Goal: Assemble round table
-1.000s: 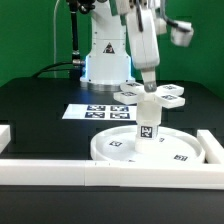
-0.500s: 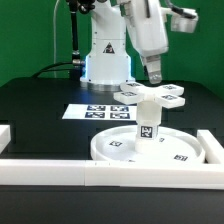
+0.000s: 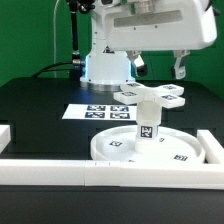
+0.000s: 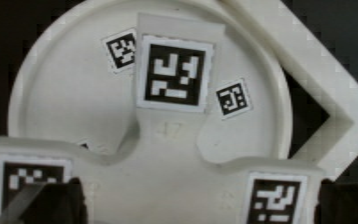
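Observation:
The round disc (image 3: 150, 148) lies on the table near the front rail. The short cylinder leg (image 3: 147, 118) stands upright on its middle, with tags on its side. The cross-shaped foot piece (image 3: 152, 94) lies flat on top of the leg. My gripper (image 3: 158, 68) hangs open and empty above the foot piece, clear of the leg, with one finger (image 3: 135, 66) on each side. In the wrist view the gripper (image 4: 197, 205) is over the foot piece (image 4: 158, 175), with the leg (image 4: 172, 72) and the disc (image 4: 60, 100) beyond it.
The marker board (image 3: 98, 112) lies at the exterior view's left of the foot piece. White border rails run along the front (image 3: 70, 172) and at the exterior view's right (image 3: 212, 148). The robot base (image 3: 105, 62) stands at the back.
My gripper has risen a little over the foot piece. The hand has turned. The leg stays standing on the disc.

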